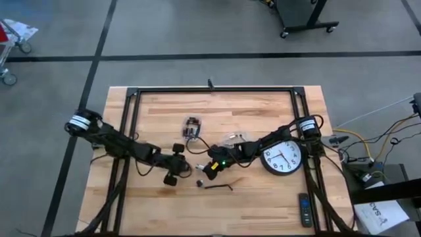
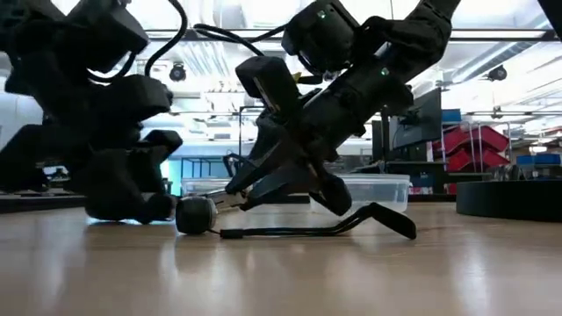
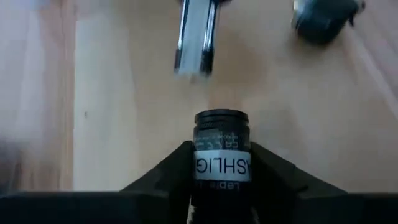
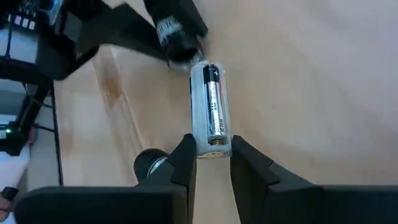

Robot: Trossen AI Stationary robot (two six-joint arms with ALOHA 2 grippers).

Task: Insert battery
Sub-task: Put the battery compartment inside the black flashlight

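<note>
The right gripper (image 4: 210, 163) is clasping the clear battery cartridge (image 4: 211, 112) and should be aligning it coaxially with the open black flashlight barrel (image 3: 221, 149), which the left gripper (image 3: 222, 168) is clamping steady.

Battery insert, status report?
Right hand shut on battery holder, tip at flashlight mouth. Left hand shut on flashlight. Tail cap loose beside; path clear.

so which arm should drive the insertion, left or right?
Probably right. The right claw grips the battery holder, its far end almost at the flashlight body's open mouth. The left claw only steadies that body.
</note>
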